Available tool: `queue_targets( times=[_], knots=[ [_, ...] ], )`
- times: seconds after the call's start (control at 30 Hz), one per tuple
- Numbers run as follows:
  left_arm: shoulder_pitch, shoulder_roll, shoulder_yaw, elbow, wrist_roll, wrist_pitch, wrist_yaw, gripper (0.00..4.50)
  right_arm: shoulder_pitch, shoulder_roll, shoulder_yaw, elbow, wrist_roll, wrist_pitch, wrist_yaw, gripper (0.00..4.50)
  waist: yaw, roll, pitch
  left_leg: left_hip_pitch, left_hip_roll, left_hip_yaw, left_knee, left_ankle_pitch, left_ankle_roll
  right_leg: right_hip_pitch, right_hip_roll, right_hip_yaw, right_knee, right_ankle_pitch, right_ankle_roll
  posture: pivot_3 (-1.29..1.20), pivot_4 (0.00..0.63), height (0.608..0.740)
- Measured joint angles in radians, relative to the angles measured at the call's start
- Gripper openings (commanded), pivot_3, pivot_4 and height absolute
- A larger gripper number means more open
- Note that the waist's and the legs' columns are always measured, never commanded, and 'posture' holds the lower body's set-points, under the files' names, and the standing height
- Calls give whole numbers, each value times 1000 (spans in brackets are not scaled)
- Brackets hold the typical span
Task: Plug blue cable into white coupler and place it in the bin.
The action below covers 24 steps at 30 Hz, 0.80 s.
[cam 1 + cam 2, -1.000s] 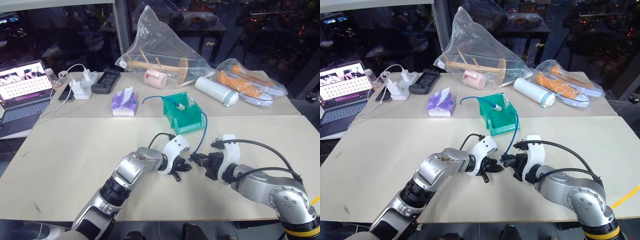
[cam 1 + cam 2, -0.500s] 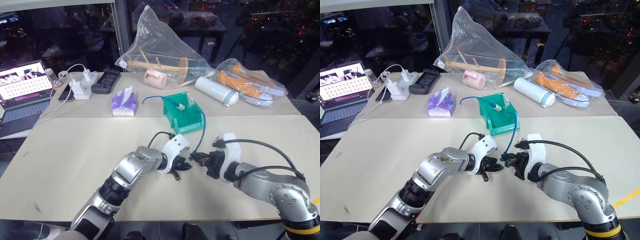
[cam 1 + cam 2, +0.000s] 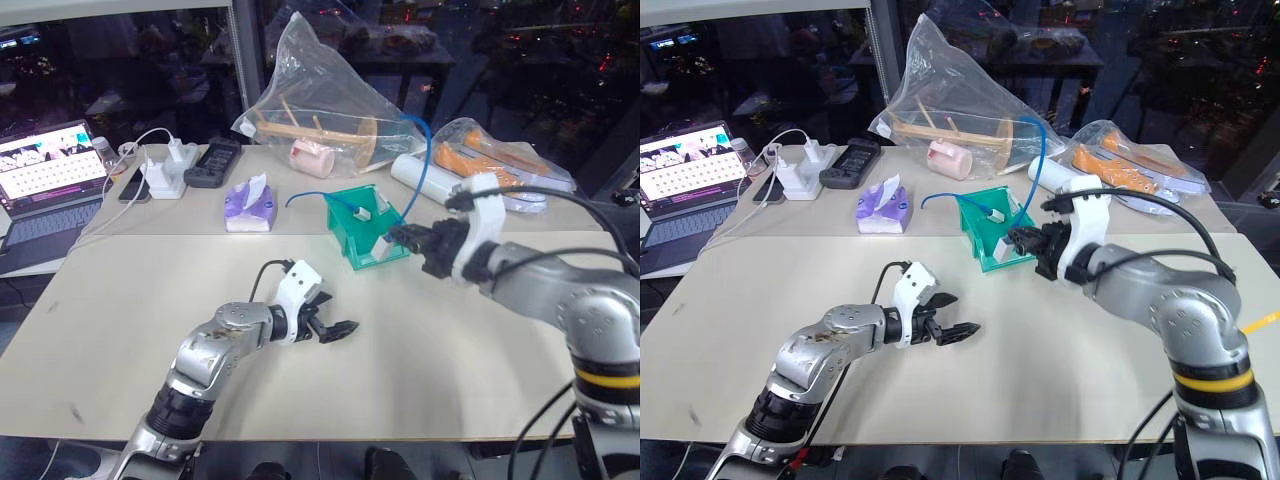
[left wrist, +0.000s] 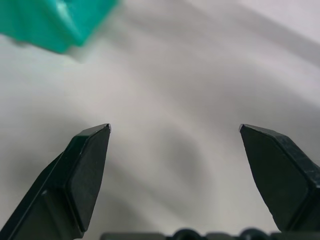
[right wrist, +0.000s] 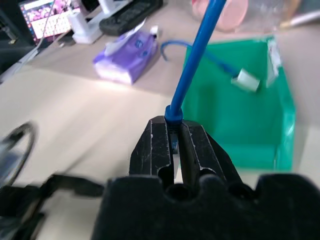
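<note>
Clearly, the right gripper was clamped on the blue cable, holding it just in front of the bin, presumably for dropping in. Nearer, the left gripper hovered spread and empty over the table.

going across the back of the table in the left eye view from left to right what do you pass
Laptop → white charger → black remote → purple tissue pack → bin → white bottle → bag of orange items.
</note>
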State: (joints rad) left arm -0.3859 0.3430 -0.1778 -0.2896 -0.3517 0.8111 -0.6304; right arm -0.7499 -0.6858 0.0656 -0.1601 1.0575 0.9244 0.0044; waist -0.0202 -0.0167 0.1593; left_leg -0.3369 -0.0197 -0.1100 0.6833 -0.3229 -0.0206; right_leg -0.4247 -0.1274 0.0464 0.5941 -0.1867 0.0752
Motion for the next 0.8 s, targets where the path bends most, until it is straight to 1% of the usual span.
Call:
queue_targets(
  times=[0.03, 0.1, 0.17, 0.27, 0.3, 0.33, 0.37, 0.43, 0.47, 0.53, 0.57, 0.63, 0.67, 0.73, 0.8],
  knots=[
    [7, -4, 3, -1, 5, -15, 10, 4435, -28, 11, 21, 61, -59, -31, 39, 0, -1, 0, 0, -1, 0, 0, 0, 0, -1, 0, 0, 0, 0, 0, 0, 0, 150, 740],
    [46, -9, 25, -14, 21, -68, 46, 4435, -132, 67, 98, 278, -236, -141, 168, 0, -5, 0, 0, -1, 0, 0, -1, 2, -4, -1, 0, 0, 0, 0, 0, 0, 150, 740],
    [56, -19, 30, -23, 32, -87, 70, 4435, -168, 88, 127, 383, -319, -198, 228, 0, -2, 0, 0, -1, 0, 0, -2, 4, -6, -1, 0, -1, 0, 0, 0, 0, 150, 740],
    [65, -38, 54, -33, 41, -117, 118, 4435, -224, 149, 159, 589, -465, -311, 319, 0, -4, 0, 0, -2, 0, 0, -2, 4, -7, -2, -1, -1, -1, 1, 0, 0, 150, 740],
    [70, -39, 57, -40, 41, -121, 125, 4500, -233, 161, 158, 635, -490, -332, 337, 905, -4, 0, 0, -3, 0, 0, -2, 4, -7, -3, -1, -1, -1, 1, 0, 0, 150, 740],
    [74, -38, 61, -47, 41, -126, 132, 4500, -243, 176, 152, 682, -511, -348, 356, 1090, -5, 0, 0, -3, 0, 0, -2, 4, -7, -3, -1, -1, -1, 1, 1, 0, 150, 740],
    [75, -38, 63, -51, 42, -132, 142, 4500, -254, 193, 140, 726, -532, -361, 373, 1374, -8, 0, 0, -4, 0, 0, -2, 4, -7, -4, -1, -1, -1, 1, 1, 0, 150, 740],
    [78, -38, 66, -52, 49, -136, 156, 4500, -264, 213, 112, 766, -557, -379, 400, 2171, -13, 0, 0, -5, 0, 0, -2, 4, -7, -5, -1, -1, 0, 1, 1, 0, 150, 740],
    [81, -38, 67, -52, 52, -140, 162, 4500, -267, 219, 99, 772, -565, -382, 408, 2405, -16, 0, 0, -5, 0, 0, -2, 4, -7, -6, -1, -1, 0, 1, 1, 0, 150, 740],
    [83, -38, 71, -51, 55, -160, 172, 4500, -271, 224, 65, 767, -569, -383, 423, 3215, -21, 0, 0, -7, 0, 0, -2, 4, -8, -8, -2, -1, 0, 1, 0, 0, 150, 740],
    [83, -36, 75, -48, 59, -172, 175, 4500, -271, 224, 43, 751, -570, -375, 429, 3487, -22, 0, 0, -9, 0, 0, -2, 5, -8, -10, -1, -1, 1, 1, 0, 0, 150, 740],
    [77, -31, 84, -33, 75, -200, 182, 4500, -270, 215, -1, 682, -567, -342, 433, 4213, -24, 0, 0, -12, 0, 0, -2, 6, -11, -14, -1, -1, 2, 2, 0, 0, 150, 740],
    [73, -28, 87, -24, 77, -206, 183, 4500, -267, 207, -14, 648, -564, -324, 433, 4484, -23, 0, 0, -13, 0, 0, -2, 6, -11, -15, -2, -1, 2, 2, 0, 0, 150, 740],
    [66, -20, 92, -9, 84, -231, 183, 4500, -255, 188, -47, 561, -558, -279, 435, 4484, -23, 0, 0, -14, 0, 0, -2, 6, -11, -15, -2, -1, 2, 2, 0, 0, 150, 740],
    [47, -3, 110, 26, 91, -276, 178, 4500, -142, 108, -110, 338, -484, -169, 459, 4484, -11, 0, 0, -16, 0, -1, -1, 6, -11, -15, -2, -3, 2, 2, 0, 0, 150, 740]
  ],
)
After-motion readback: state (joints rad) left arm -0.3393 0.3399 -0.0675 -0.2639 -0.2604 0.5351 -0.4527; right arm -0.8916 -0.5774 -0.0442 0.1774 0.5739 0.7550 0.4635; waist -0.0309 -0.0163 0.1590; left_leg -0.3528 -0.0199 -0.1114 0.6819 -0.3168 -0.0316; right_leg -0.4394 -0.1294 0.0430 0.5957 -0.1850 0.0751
